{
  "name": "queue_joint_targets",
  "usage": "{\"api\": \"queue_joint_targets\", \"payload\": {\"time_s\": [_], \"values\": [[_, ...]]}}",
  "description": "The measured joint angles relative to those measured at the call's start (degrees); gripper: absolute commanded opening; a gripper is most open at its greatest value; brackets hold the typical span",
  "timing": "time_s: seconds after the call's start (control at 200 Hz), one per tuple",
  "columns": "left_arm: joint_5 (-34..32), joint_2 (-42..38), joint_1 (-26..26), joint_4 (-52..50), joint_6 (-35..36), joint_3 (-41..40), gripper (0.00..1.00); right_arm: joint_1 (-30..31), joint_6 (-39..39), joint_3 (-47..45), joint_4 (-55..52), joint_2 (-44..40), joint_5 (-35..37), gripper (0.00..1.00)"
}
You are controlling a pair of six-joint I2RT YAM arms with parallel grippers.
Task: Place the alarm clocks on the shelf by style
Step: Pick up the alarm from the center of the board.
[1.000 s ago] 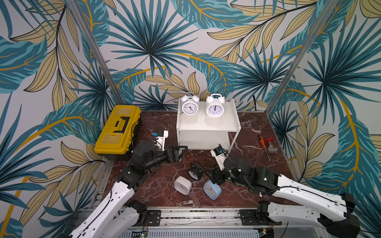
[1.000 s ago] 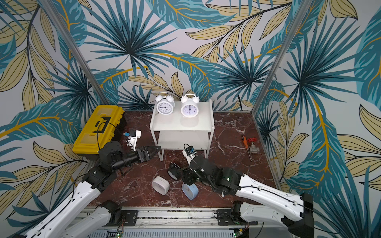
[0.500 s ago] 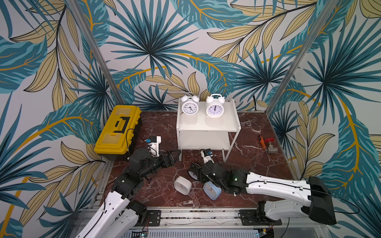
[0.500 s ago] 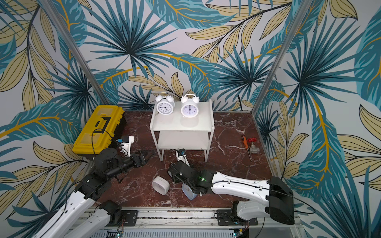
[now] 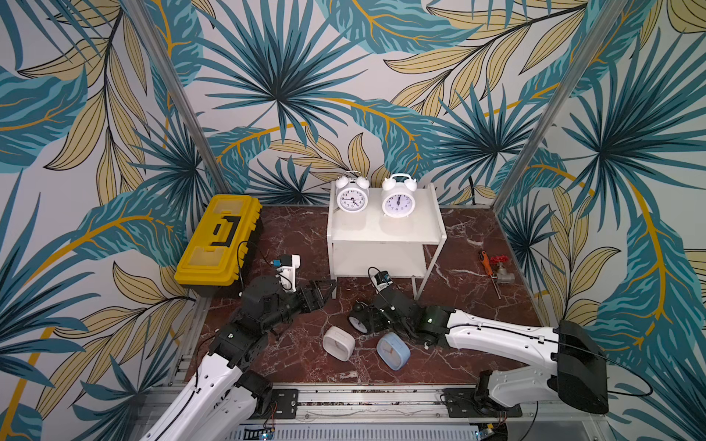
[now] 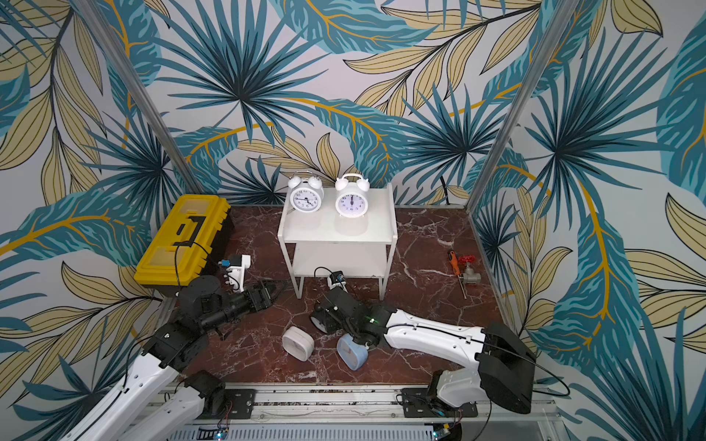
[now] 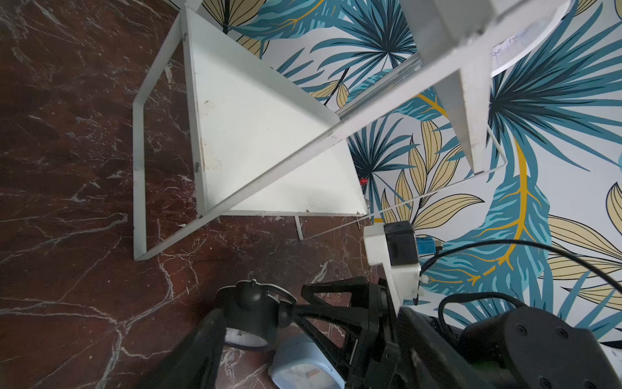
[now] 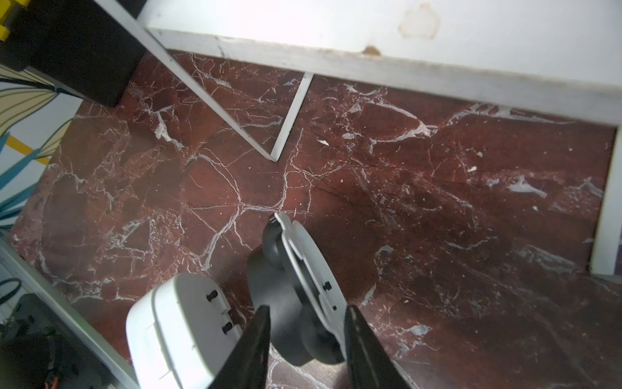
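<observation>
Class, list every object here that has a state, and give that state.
White bell clocks: upright on shelf top.
Black clock: on table, between right gripper jaws.
White square clock: on table.
Blue clock: on table.
Toolbox: shut.
Left gripper: open, empty.

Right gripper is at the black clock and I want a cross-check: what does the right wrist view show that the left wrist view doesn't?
Right wrist only: the white square clock beside the back of the black clock. Left wrist only: the light blue clock and the black clock's dial. Both: the right gripper at the black clock, the lower board of the shelf, the marble table.
</observation>
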Motion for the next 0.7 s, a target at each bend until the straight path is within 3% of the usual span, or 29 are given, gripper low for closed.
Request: {"api": "queue_joint_targets", "payload": {"time_s": [0.26,0.541,0.701], "values": [[0.22,-0.76,0.00,0.00,0.00,-0.76,0.82,-0.22,-1.75,0.44,0.63,3.61,-1.40,0.23],[0.39,-0.90,0.13,0.00,0.22,-1.05,0.81,-0.20,-2.69,2.25,-0.68,4.07,-1.25,0.23],[0.79,-0.76,0.26,0.07,0.31,-1.18,0.81,-0.20,-3.30,2.75,-1.66,4.24,-1.03,0.16]]}}
